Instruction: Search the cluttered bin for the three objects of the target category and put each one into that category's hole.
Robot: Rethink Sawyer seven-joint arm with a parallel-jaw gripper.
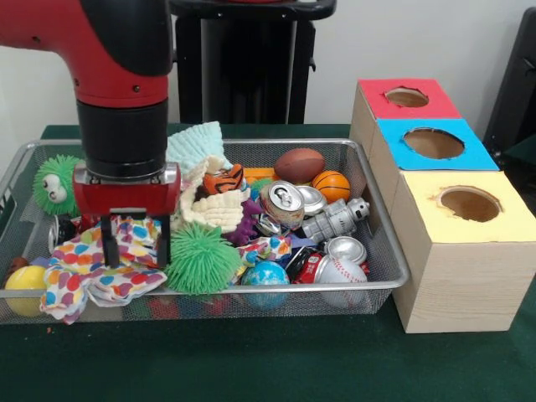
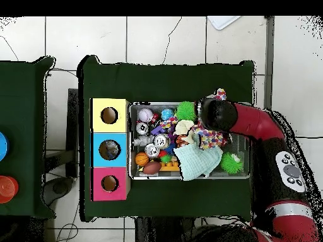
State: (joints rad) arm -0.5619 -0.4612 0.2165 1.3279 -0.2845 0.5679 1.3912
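The wire-mesh bin [image 1: 251,144] sits on the green table, full of toys, cloths and cans; it also shows in the overhead view [image 2: 189,178]. My gripper [image 1: 136,249] hangs low at the bin's left end. It is open, its black fingers [image 1: 110,243] straddling a polka-dot cloth [image 1: 84,272]. No plastic bag shows in either view. The red-topped hole [image 1: 407,97] is at the far end of the box row right of the bin, and also shows in the overhead view [image 2: 110,183]. In the overhead view my arm covers the gripper.
The blue-topped hole [image 1: 434,143] and the yellow-topped hole [image 1: 470,203] lie nearer the camera. A green spiky ball [image 1: 203,258] sits beside the gripper. Drink cans [image 1: 282,203], a football [image 1: 299,165], a baseball [image 1: 342,272] and a mint cloth [image 1: 194,146] crowd the bin.
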